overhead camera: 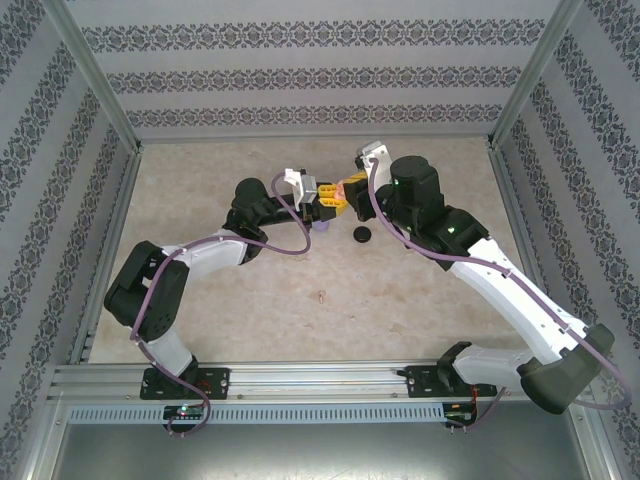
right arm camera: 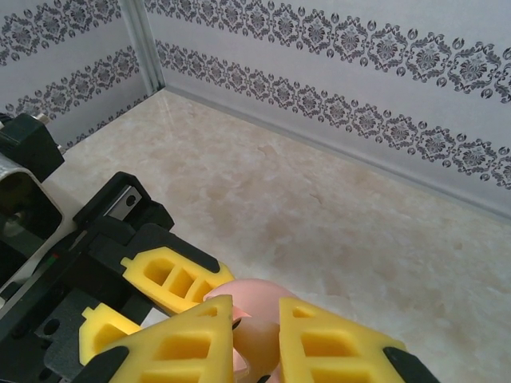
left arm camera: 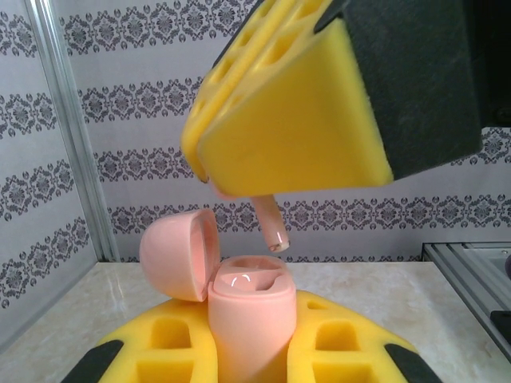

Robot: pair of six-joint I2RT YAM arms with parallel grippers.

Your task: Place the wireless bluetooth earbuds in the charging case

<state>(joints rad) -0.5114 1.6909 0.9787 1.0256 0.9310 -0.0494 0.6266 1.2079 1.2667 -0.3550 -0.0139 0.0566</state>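
The left tool (left arm camera: 254, 345) is clamped tight on a round pinkish-tan plastic charging case (left arm camera: 251, 311) with its lid swung open. Just above the case's open wells, the right tool (right arm camera: 254, 335) is nearly closed, pinching a pinkish-tan stemmed earbud (left arm camera: 271, 223), stem pointing down.

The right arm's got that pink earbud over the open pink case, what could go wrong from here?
1. The pink earbud hangs tilted above the pink case; its stem may catch the rim instead of entering the free slot.
2. The right gripper pinches only the bud's head, so any push could twist it loose and drop it.
3. The open lid stands close beside the path; the wide yellow finger could knock it.
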